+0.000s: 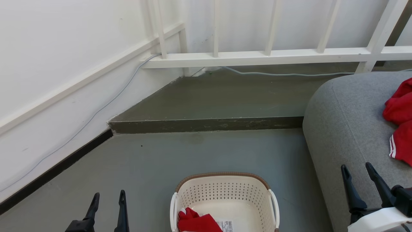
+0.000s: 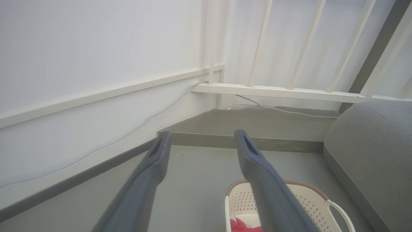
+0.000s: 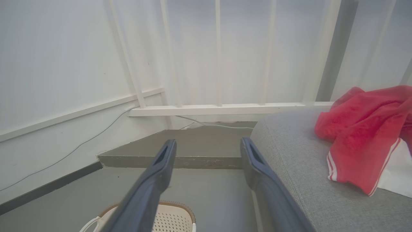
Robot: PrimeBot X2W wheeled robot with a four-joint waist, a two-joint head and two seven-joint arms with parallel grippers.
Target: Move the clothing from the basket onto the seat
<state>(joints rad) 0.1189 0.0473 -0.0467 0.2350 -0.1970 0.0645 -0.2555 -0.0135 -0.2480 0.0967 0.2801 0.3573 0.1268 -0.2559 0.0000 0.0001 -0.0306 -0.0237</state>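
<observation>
The left gripper (image 1: 108, 196), fingers spread and empty, hangs over grey floor (image 1: 161, 154), left of the cream perforated plastic basket (image 1: 222, 175) with brown rim. A bright red fabric garment (image 1: 197, 223) lies in the basket's left part, clear of that gripper. The right gripper (image 1: 356, 167), likewise spread and empty, hangs over the large grey upholstered seat (image 1: 344, 122). A second red garment (image 1: 399, 129) with white stripes lies on the seat to its right, not touching.

A paper label (image 1: 224, 226) is lying inside the basket (image 1: 225, 192), showing dark barcode-like print; its characters are appearing too small to read.
</observation>
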